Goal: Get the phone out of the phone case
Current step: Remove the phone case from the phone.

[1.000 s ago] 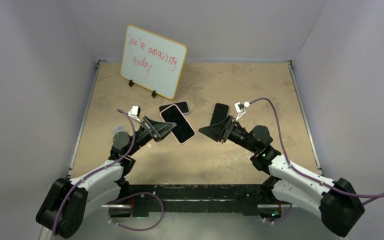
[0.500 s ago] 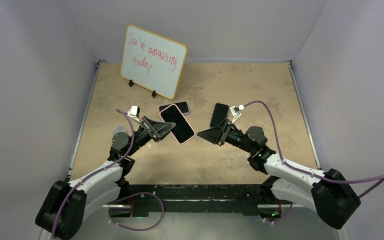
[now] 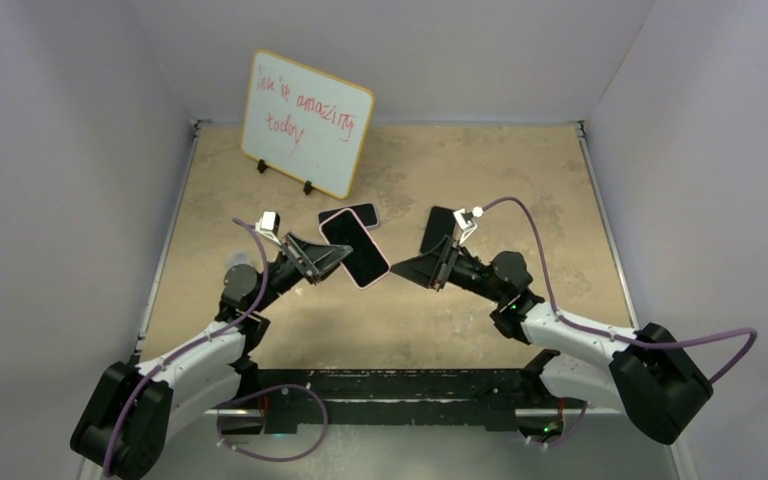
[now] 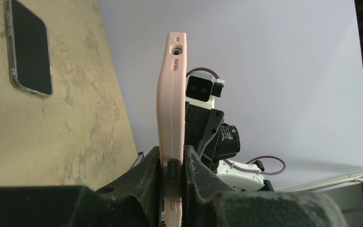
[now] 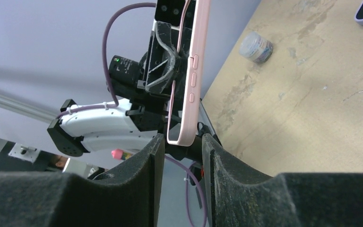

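The left end effector (image 4: 174, 163) was clamped on the cased phone (image 3: 355, 248). The phone's long axis pointed at the nearer right end effector (image 5: 183, 142), whose part-open jaws straddled its free end without gripping.

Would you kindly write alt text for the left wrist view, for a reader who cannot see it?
The left gripper is shut on a pink-cased phone, seen edge-on and standing upright in mid-frame. Behind it is the right arm's white wrist camera; at upper left a second phone in a clear case lies flat on the tan table.
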Robot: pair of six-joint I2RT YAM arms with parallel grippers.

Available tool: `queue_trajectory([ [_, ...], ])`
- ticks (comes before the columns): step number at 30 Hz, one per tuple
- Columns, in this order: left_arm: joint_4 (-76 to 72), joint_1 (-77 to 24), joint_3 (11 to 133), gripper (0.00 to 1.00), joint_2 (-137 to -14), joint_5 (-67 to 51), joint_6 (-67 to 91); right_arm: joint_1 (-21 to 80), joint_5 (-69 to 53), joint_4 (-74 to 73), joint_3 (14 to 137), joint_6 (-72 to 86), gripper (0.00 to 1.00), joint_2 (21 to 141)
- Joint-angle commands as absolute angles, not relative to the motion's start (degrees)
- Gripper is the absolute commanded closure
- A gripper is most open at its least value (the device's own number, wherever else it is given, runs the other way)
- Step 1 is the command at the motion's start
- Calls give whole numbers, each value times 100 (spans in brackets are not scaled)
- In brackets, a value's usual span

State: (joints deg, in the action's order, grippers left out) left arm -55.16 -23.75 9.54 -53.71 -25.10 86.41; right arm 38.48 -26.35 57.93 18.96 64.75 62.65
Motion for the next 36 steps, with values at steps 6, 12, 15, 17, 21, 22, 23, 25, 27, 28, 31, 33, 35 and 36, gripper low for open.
queue_trajectory([
  [6, -6047, -2347, 1284, 100, -5274, -2555, 8788, 3828, -2973, 6629, 2162, 6693, 65, 6609],
  [12, -6062, -2347, 1290, 100, -5277, -2574, 8809, 3824, -3014, 6662, 2167, 6723, 73, 6655],
  [15, -6064, -2347, 1324, 100, -5287, -2608, 8807, 3823, -3030, 6679, 2162, 6715, 77, 6668],
  [17, -6071, -2347, 1325, 100, -5301, -2625, 8819, 3824, -3032, 6697, 2147, 6719, 81, 6650],
  [21, -6114, -2347, 1329, 100, -5325, -2637, 8857, 3829, -3028, 6704, 2111, 6700, 91, 6625],
  [22, -6123, -2347, 1333, 100, -5346, -2637, 8859, 3824, -3044, 6706, 2110, 6691, 94, 6617],
  [23, -6138, -2347, 1333, 100, -5358, -2642, 8867, 3824, -3056, 6706, 2102, 6680, 97, 6609],
  [25, -6164, -2347, 1339, 100, -5382, -2654, 8891, 3823, -3086, 6714, 2101, 6637, 100, 6600],
  [27, -6205, -2347, 1334, 100, -5407, -2654, 8939, 3823, -3159, 6750, 2107, 6570, 100, 6613],
  [28, -6233, -2347, 1331, 100, -5415, -2654, 8965, 3823, -3208, 6809, 2113, 6522, 100, 6636],
  [31, -6249, -2347, 1342, 100, -5436, -2654, 9008, 3823, -3445, 6928, 2222, 6291, 100, 6754],
  [33, -6241, -2347, 1356, 100, -5436, -2654, 9021, 3823, -3562, 6998, 2273, 6172, 100, 6849],
  [35, -6227, -2347, 1402, 100, -5449, -2670, 9018, 3823, -3681, 7133, 2297, 6083, 100, 6939],
  [36, -6209, -2347, 1432, 100, -5456, -2690, 9005, 3823, -3724, 7140, 2325, 6035, 100, 6974],
])
